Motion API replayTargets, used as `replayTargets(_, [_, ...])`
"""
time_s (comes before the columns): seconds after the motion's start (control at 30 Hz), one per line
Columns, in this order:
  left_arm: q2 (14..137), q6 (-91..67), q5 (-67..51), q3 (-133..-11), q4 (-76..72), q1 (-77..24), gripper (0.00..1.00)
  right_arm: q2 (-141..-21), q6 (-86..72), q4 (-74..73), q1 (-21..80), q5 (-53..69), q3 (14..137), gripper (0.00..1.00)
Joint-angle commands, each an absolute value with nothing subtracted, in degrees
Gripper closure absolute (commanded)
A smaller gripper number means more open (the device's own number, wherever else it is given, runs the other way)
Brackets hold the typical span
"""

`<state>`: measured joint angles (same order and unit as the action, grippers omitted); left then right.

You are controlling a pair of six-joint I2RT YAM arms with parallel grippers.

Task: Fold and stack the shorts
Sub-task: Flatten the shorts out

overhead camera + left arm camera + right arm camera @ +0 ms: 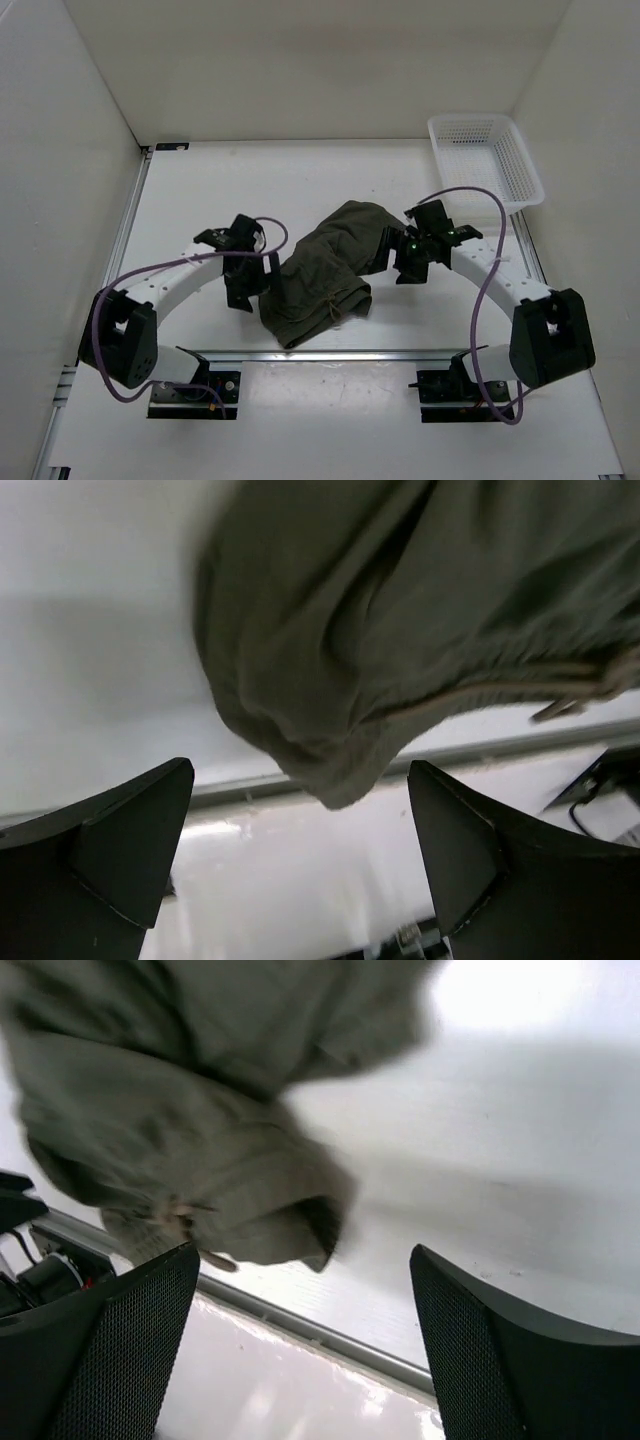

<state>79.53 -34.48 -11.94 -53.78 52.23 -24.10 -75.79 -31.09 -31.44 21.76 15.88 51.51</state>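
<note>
The dark olive shorts (325, 270) lie in a crumpled heap on the white table, mid-way between the two arms, with the tan drawstring (335, 310) at their near end. My left gripper (242, 292) hovers just left of the heap, open and holding nothing. In the left wrist view the shorts (400, 610) fill the upper right and hang just past the open left gripper (300, 780). My right gripper (405, 268) sits at the heap's right edge, also open. In the right wrist view the shorts (170, 1130) lie upper left of the empty right gripper (303, 1255).
A white mesh basket (485, 160) stands at the back right corner. A metal rail (330, 355) runs along the table's near edge, in front of the arm bases. White walls close in the left, back and right sides.
</note>
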Motion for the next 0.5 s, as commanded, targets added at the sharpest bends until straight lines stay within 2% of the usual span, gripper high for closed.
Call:
replayTargets(0.0, [74.62,-43.67,-15.37,-48.97,46.33,-28.12,0.0,-78.66,-33.93,-26.64,21.18,23.02,49.83,0.1])
replayTargets(0.3, [80.41,-42.89,-14.58,-45.44,40.09,-31.38,0.0,-84.9,-33.84,-20.58,22.41,27.77,47.2,0.11])
replayTargets(0.33, [82.16,-42.89,-15.37,-45.44,39.21,-31.38,0.02,-86.47,-34.45,-20.57,22.41,27.77,47.2,0.12])
replayTargets(0.37, [82.96,-42.89,-15.38,-45.44,38.59,-31.38,0.06,-87.27,-34.45,-20.57,24.07,27.77,48.07,0.14])
replayTargets(0.4, [83.75,-42.89,-15.38,-45.44,38.58,-31.38,0.19,-87.97,-34.45,-19.78,24.6,27.77,48.08,0.15])
replayTargets(0.43, [85.15,-42.89,-14.6,-46.22,38.58,-31.38,0.27,-88.59,-34.45,-19.17,25.22,27.77,48.86,0.17])
replayTargets(0.47, [85.69,-42.89,-13.81,-46.23,38.58,-31.38,0.36,-89.81,-34.45,-19.16,26.27,27.16,49.65,0.25])
